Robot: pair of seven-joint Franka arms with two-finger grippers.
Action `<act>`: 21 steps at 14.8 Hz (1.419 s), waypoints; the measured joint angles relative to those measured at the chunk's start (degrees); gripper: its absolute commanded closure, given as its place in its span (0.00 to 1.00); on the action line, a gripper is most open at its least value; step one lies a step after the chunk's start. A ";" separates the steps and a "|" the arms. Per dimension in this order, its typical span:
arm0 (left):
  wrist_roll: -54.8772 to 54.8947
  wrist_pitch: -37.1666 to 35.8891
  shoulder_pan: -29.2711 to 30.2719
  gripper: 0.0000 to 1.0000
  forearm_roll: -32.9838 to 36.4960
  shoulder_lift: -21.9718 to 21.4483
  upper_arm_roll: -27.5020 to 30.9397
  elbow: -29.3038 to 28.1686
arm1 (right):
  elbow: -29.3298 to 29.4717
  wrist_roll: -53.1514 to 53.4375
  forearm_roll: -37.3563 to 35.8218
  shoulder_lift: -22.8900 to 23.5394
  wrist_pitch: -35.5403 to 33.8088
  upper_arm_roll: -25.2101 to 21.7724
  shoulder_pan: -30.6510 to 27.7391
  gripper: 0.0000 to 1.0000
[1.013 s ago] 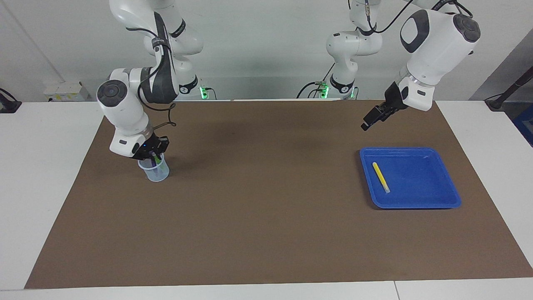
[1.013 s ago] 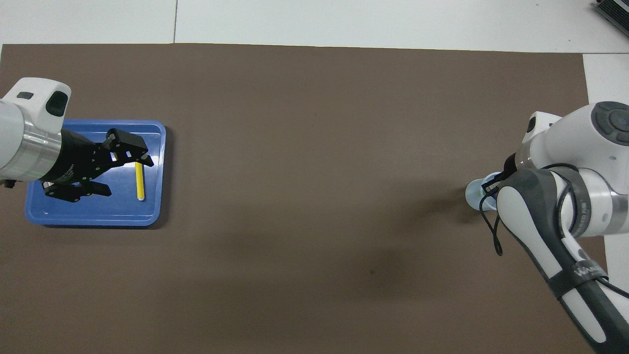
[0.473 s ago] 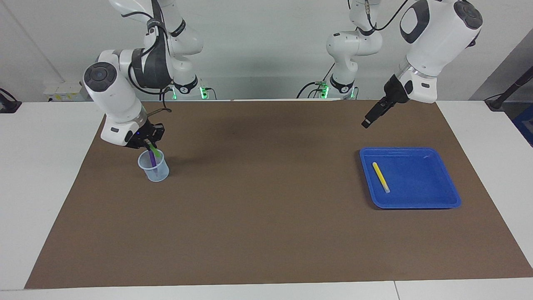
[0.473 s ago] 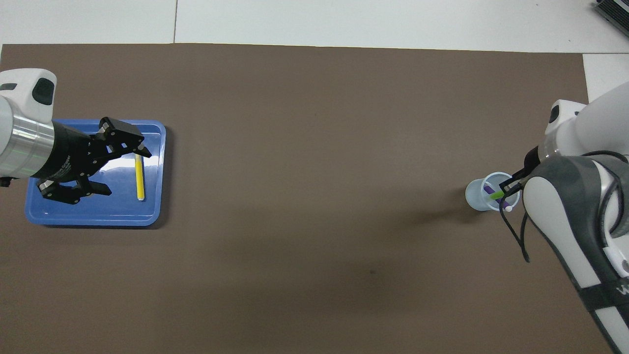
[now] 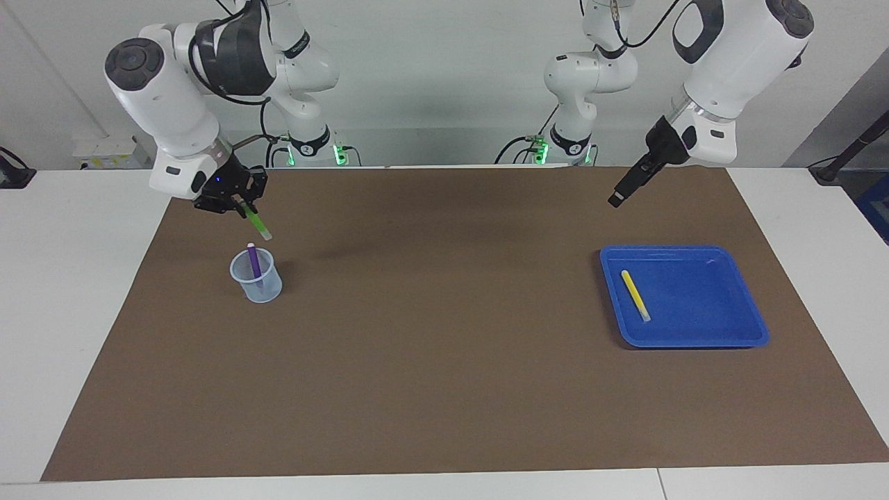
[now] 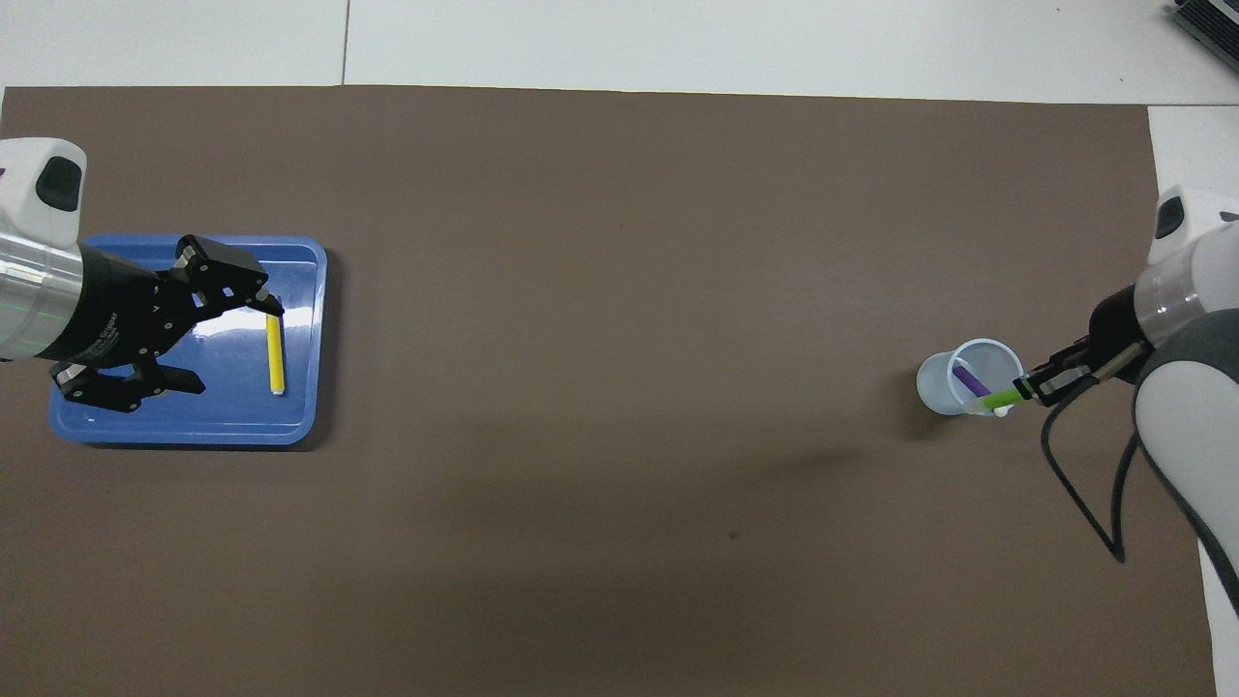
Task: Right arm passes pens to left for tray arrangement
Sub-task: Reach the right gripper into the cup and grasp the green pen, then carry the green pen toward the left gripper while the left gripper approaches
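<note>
- The facing view looks from high across the table toward both robot bases at its top edge, taking in the whole brown mat (image 5: 444,389) and white wall.
- The overhead view looks steeply down from above the robots' end, the arms entering at its sides.
- Both stand well back.
- They share the mat, the blue tray (image 5: 722,335) (image 6: 194,429) and the translucent cup (image 5: 267,288) (image 6: 934,387), shown half a turn apart.

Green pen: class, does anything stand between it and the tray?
Nothing visible. The right gripper holds the green pen above the cup; only bare mat lies between it and the tray.
</note>
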 measured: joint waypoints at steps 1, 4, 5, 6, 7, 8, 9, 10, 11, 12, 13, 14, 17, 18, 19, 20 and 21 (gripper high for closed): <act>-0.02 -0.07 0.00 0.00 0.00 -0.11 -0.02 0.00 | 0.66 0.00 1.68 -0.10 -0.80 0.00 0.00 1.00; -0.12 -0.17 0.00 0.00 0.00 -0.22 -0.03 0.00 | 1.20 0.00 7.69 -0.12 -1.15 -0.02 -0.01 1.00; -0.49 -0.21 0.00 0.00 0.00 -0.22 -0.03 0.00 | 1.21 0.00 9.70 -0.12 -1.15 -0.01 -0.01 1.00; -1.22 -0.22 0.00 0.00 0.00 -0.22 -0.05 0.00 | 1.22 0.00 11.73 -0.12 -1.15 -0.01 0.00 1.00; -2.10 -0.23 0.00 0.00 0.00 -0.22 -0.11 0.00 | 1.24 0.00 13.65 -0.12 -1.15 0.00 0.01 1.00; -3.37 -0.23 -0.03 0.00 -0.03 -0.22 -0.22 0.00 | 1.26 0.00 15.67 -0.12 -1.15 0.01 0.01 1.00; -5.13 -0.26 -0.07 0.00 -0.32 -0.22 -0.35 0.00 | 1.29 0.00 17.56 -0.12 -1.15 0.01 0.02 1.00; -7.35 -0.28 -0.09 0.00 -1.21 -0.22 -0.48 0.00 | 1.29 0.00 19.45 -0.12 -1.15 0.01 0.02 1.00; -9.84 -0.29 -0.12 0.00 -2.17 -0.22 -0.64 0.00 | 1.30 0.00 21.42 -0.11 -1.15 0.01 0.02 1.00; -12.30 -0.35 -0.23 0.00 -2.95 -0.23 -0.87 -0.02 | 1.30 0.00 23.36 -0.11 -1.15 0.01 0.02 1.00; -14.91 -0.42 -0.60 0.00 -3.80 -0.24 -1.13 -0.07 | 1.30 0.00 25.24 -0.11 -1.15 0.02 0.03 1.00; -18.04 -0.42 -1.28 0.00 -4.70 -0.24 -1.31 -0.14 | 1.30 0.00 27.35 -0.11 -1.15 0.03 0.04 1.00; -26.81 -0.15 -3.90 0.00 -7.09 -0.25 -1.58 -0.28 | 1.25 -0.18 34.36 -0.10 -1.15 0.13 0.12 1.00; -29.29 0.15 -4.97 0.00 -7.34 -0.26 -1.64 -0.29 | 1.22 -0.65 36.89 -0.10 -1.15 0.18 0.30 1.00; -31.14 0.74 -6.07 0.00 -7.41 -0.26 -1.66 -0.29 | 1.14 -1.12 39.28 -0.10 -1.15 0.24 0.60 1.00; -32.41 1.54 -7.02 0.00 -7.43 -0.26 -1.67 -0.29 | 0.92 -1.45 41.77 -0.11 -1.15 0.27 0.96 1.00; -33.36 2.05 -7.63 0.00 -7.43 -0.26 -1.72 -0.30 | 0.38 -1.95 44.17 -0.17 -1.00 0.31 1.31 1.00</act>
